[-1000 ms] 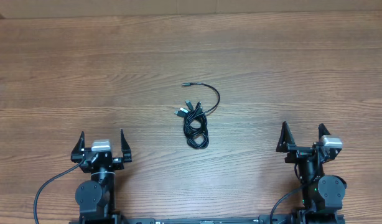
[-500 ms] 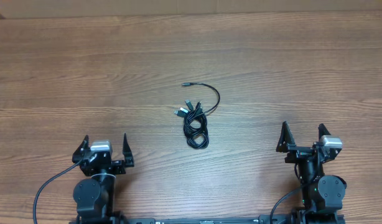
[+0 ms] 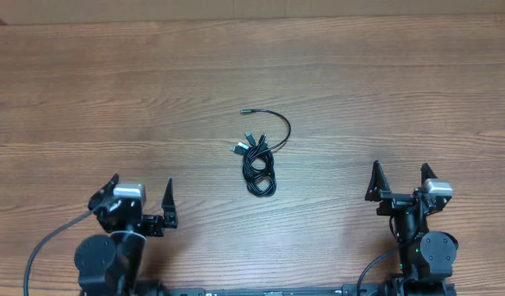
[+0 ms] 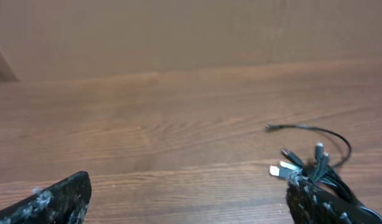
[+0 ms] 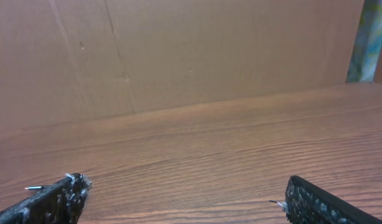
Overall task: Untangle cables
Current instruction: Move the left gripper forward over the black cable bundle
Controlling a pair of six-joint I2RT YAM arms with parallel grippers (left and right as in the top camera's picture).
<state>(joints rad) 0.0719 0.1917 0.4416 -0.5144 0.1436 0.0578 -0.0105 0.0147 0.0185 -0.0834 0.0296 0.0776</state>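
Lying in a small dark knot near the middle of the wooden table (image 3: 113, 82), the cables (image 3: 258, 164) are pictured from overhead. They are wound into a tight bundle. Several plugs are fanned out at its upper left, and one strand is looped out to the right and ends in a plug on the far side. The left gripper (image 3: 141, 186) is seen at the near edge on the left, its jaws spread wide with nothing between them. The right gripper (image 3: 400, 168) is seen at the near edge on the right, equally spread and empty. Both are well apart from the bundle, which is touched by neither.

From the left wrist, bare wood is framed between the two dark fingers (image 4: 60, 199) at the bottom corners, the jaws held wide. The cables (image 4: 297, 168) are caught at lower right, just above and partly hidden by the right-hand finger, with silver plugs pointing left and the thin loop arched behind them.

From the right wrist, the widely parted jaws are shown over bare wood grain, backed by a plain brown board (image 5: 178, 50). A small silver tip (image 5: 33, 187) is glimpsed beside the finger at left. What it belongs to cannot be told.
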